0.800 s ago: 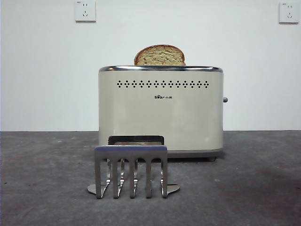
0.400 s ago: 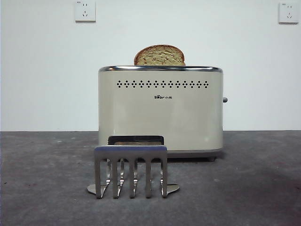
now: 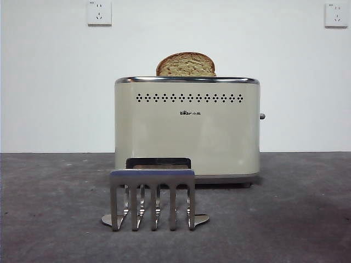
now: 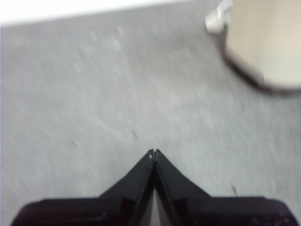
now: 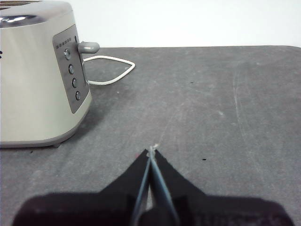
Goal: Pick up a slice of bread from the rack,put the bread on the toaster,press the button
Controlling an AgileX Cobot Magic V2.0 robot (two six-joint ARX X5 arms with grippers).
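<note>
the slice of bread (image 3: 186,64) stands in the toaster (image 3: 187,131), only its domed top showing. the rack (image 3: 153,198) sits in front, hiding part of the toaster base. the button (image 5: 88,47) protrudes from the side wall. left gripper (image 4: 154,152) and right gripper (image 5: 151,151): jaws together, holding nothing, over the table (image 5: 225,117).

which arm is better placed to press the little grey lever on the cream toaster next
Right, probably. The right gripper faces the cream toaster's narrow side, where the grey lever sticks out. The left gripper sees no lever.
</note>
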